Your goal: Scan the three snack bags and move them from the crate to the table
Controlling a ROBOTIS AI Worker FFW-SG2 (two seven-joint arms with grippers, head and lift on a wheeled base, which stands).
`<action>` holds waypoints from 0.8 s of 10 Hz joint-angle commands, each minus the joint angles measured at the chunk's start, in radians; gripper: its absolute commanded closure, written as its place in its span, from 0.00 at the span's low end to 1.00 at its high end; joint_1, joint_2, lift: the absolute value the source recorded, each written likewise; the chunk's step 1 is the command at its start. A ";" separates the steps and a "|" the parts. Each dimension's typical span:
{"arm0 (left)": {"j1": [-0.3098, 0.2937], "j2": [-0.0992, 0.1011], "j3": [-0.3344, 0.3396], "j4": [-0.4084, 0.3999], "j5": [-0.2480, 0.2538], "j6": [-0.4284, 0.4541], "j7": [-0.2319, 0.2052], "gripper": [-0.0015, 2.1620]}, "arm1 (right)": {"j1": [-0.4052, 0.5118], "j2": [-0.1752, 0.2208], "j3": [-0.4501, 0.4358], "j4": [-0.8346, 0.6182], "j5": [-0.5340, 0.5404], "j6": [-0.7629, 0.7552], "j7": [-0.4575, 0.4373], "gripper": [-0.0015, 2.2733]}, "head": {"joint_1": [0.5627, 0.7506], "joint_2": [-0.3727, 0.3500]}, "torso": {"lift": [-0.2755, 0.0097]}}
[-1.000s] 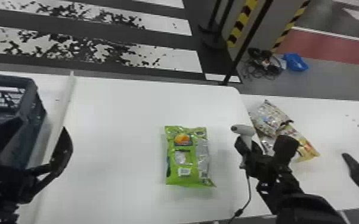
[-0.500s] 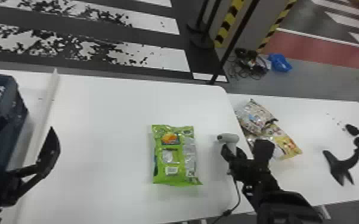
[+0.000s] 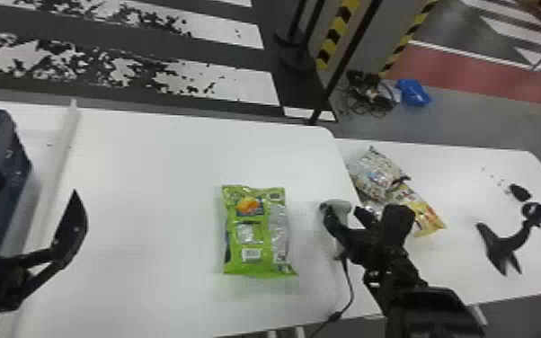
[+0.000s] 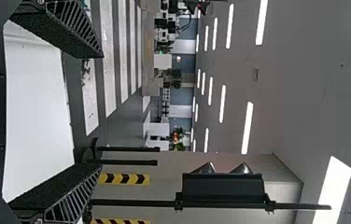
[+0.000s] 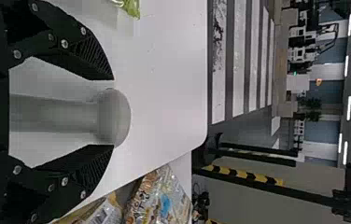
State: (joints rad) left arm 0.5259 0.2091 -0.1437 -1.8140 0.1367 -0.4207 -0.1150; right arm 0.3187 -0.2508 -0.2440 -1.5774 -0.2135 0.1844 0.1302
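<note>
The third bag's scan is seemingly done: the green snack bag [image 3: 256,215] is lying flat on the table [image 3: 148,180], its barcode [image 3: 251,255] facing up, while two other snack bags [image 3: 375,175] are resting on the side table [image 3: 456,180]. The right end effector [image 5: 113,112] is standing open around the scanner [image 5: 61,114], its fingers not visibly gripping the handle; the left end effector [image 4: 101,111] is hanging wide open, empty, near the crate [image 3: 15,153]. The next move is probably calling for backing off that handle, then going to the green bag
</note>
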 commanded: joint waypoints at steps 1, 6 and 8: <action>0.000 -0.001 -0.008 0.002 -0.006 0.003 0.000 0.01 | 0.074 -0.001 -0.003 -0.144 -0.026 0.005 0.020 0.04 | 0.70 0.05 | 0.75; -0.004 0.003 -0.010 0.008 -0.022 0.040 0.000 0.01 | -0.036 -0.005 -0.041 -0.253 0.005 0.637 0.388 0.08 | 0.70 0.17 | 0.75; -0.010 0.003 -0.010 0.021 -0.026 0.052 0.002 0.01 | -0.125 -0.024 -0.008 -0.144 0.008 0.732 0.443 0.08 | 0.70 0.19 | 0.75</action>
State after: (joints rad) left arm 0.5165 0.2117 -0.1534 -1.7964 0.1121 -0.3725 -0.1134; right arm 0.2156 -0.2714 -0.2603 -1.7495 -0.2052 0.8936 0.5725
